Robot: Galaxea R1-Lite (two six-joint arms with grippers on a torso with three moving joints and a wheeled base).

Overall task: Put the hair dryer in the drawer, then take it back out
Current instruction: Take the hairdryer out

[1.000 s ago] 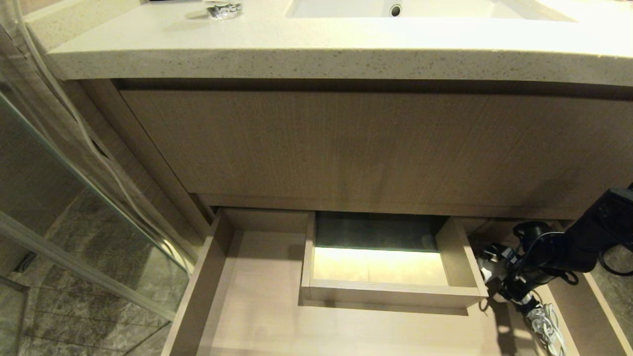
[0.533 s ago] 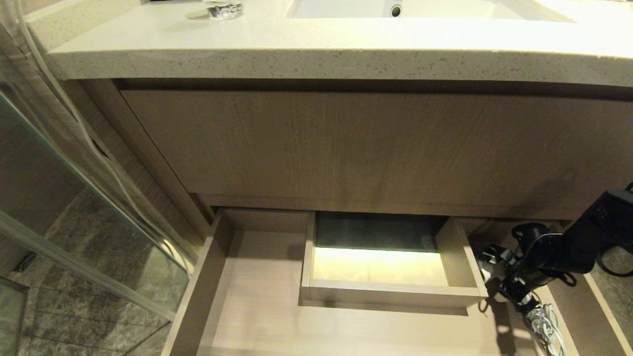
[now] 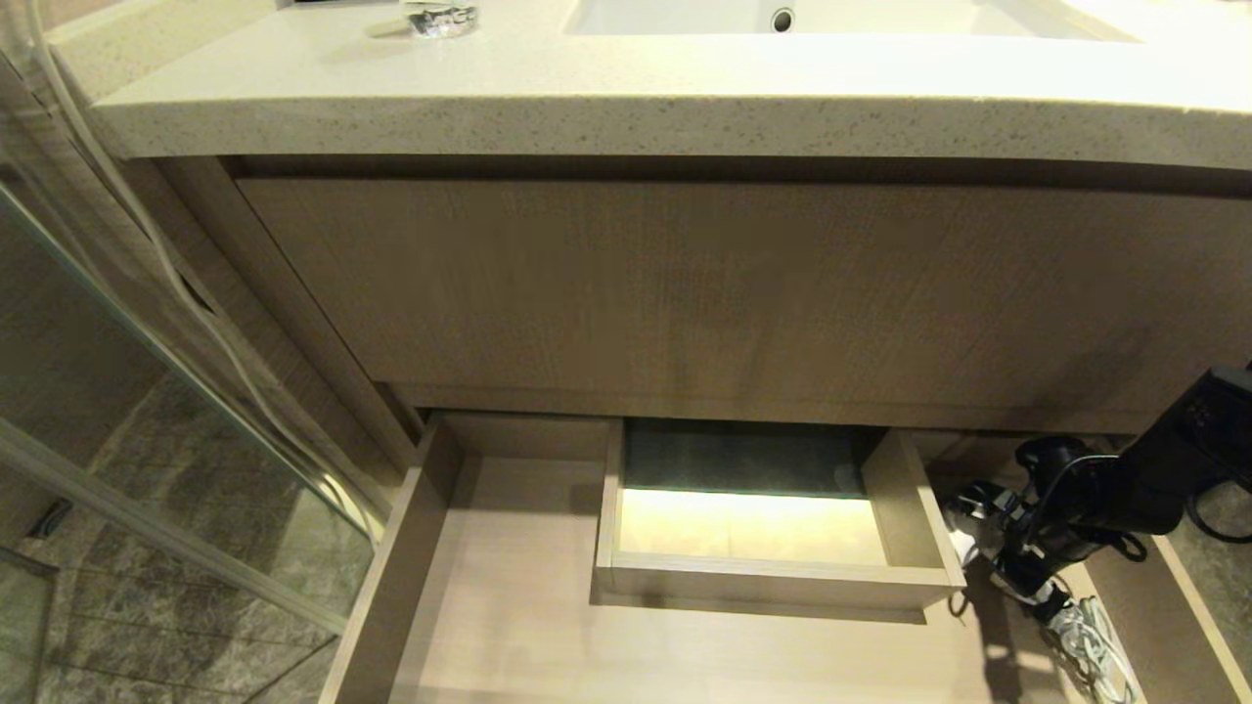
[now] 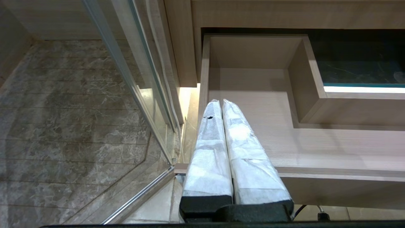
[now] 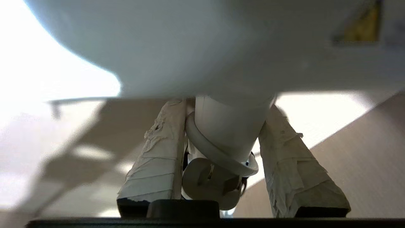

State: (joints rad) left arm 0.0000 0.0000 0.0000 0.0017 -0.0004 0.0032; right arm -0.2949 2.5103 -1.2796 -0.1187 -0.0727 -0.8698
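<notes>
Jaws first, left to right: our left gripper (image 4: 222,102) has its two wrapped fingers pressed flat together with nothing between them, parked over the near-left part of the drawer (image 4: 316,148), tips aimed toward the back wall. It doesn't look like it's doing any work.

Over on the right, our right gripper (image 5: 221,139) has its padded fingers (image 5: 158,152) squeezed onto the dryer (image 5: 227,126) at the slim white neck, one pad each side, with the fat barrel bulging just past the fingertips and filling most of the wrist view. From the head view the right gripper (image 3: 1017,548) sits low at the drawer's right end, arm coming in from the right, with the dryer (image 3: 963,540) between the jaws and the cord (image 3: 1091,636) bundled just in front of them. We can't tell whether the dryer rests on the drawer floor or hangs a bit above it.

Handling-wise, we'd guess it's light, hard and kinda slick plastic, top-heavy with that barrel. The neck looks like the right spot to hold, since it's narrow. That loose cord could snag the drawer wall.
</notes>
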